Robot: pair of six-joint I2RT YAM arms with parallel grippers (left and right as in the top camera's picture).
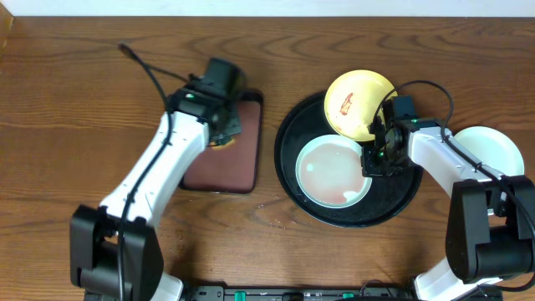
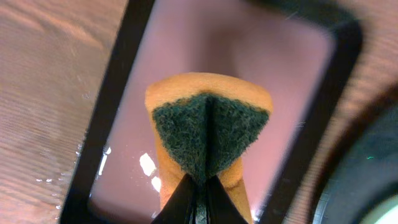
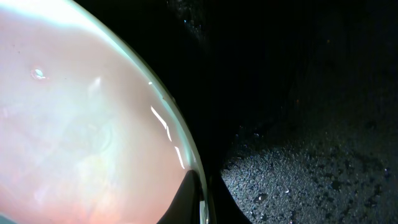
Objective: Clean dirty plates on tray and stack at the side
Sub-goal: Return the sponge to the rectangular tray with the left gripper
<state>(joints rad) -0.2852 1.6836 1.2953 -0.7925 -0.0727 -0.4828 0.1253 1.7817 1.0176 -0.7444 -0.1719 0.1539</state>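
The black round tray (image 1: 292,134) holds a pale mint-blue plate (image 1: 334,171) with a pinkish smear and a pale yellow plate (image 1: 358,103) with a red-brown smear, leaning on the tray's far rim. A second mint-blue plate (image 1: 489,150) lies on the table at the right. My right gripper (image 1: 374,159) is shut on the right rim of the mint-blue plate (image 3: 81,124) in the tray (image 3: 298,93). My left gripper (image 1: 219,134) is shut on an orange sponge with a dark green scrub face (image 2: 208,134), above the reddish-brown tray (image 2: 267,74).
The rectangular reddish-brown tray (image 1: 226,167) lies left of the black tray. Water droplets lie on the wood near its edge (image 2: 68,180). My left arm's black cable (image 1: 146,67) loops above the table at the back left.
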